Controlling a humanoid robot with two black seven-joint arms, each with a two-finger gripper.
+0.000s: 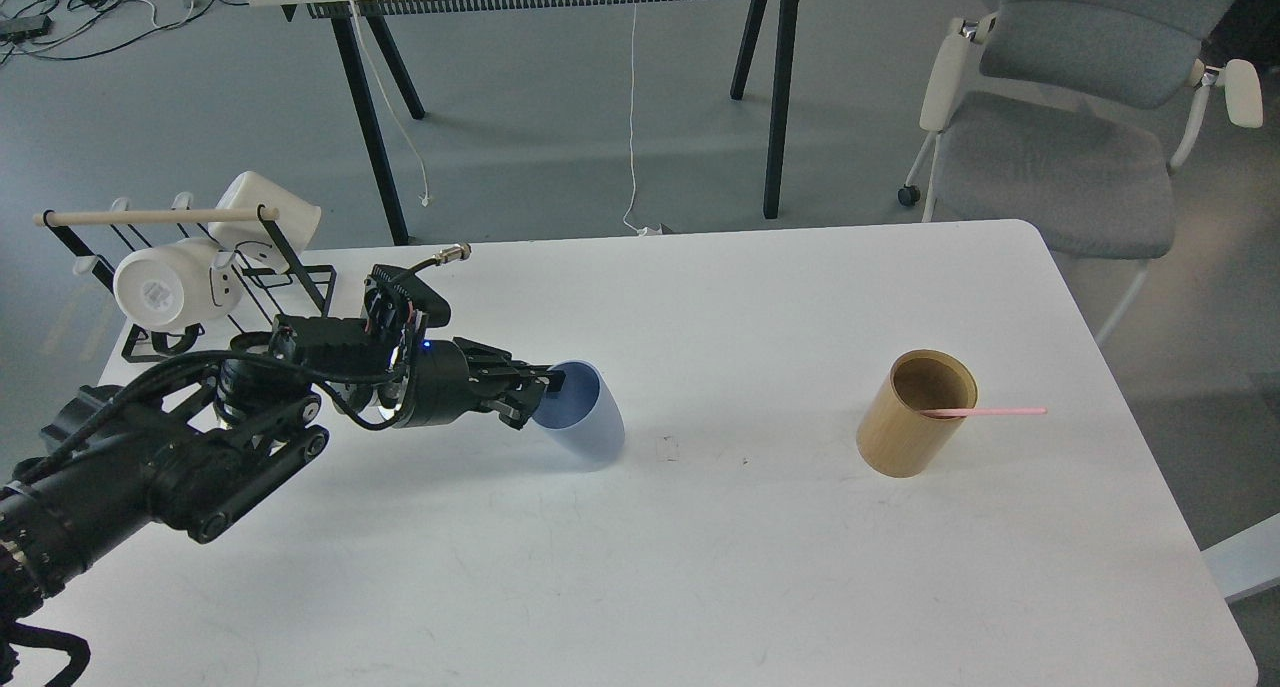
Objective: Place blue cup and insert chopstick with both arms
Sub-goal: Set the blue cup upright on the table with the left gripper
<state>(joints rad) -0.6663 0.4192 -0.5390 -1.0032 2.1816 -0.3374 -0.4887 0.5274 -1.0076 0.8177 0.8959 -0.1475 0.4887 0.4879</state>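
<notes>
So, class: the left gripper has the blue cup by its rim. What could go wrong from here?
1. The blue cup looks tilted in the left gripper, gripped only at the rim; released like this, it might tip over.
2. The pink chopstick leans out of the bamboo cylinder, far from the cup; no right arm is in view to fetch it.

My left gripper [545, 392] is reaching in from the left to the cup [585, 412], which is sitting tilted on the table [700, 567]. Well right, the cylinder [915, 412] is holding the chopstick [985, 411]. The rack [200, 267] is sitting at the far-left corner.
</notes>
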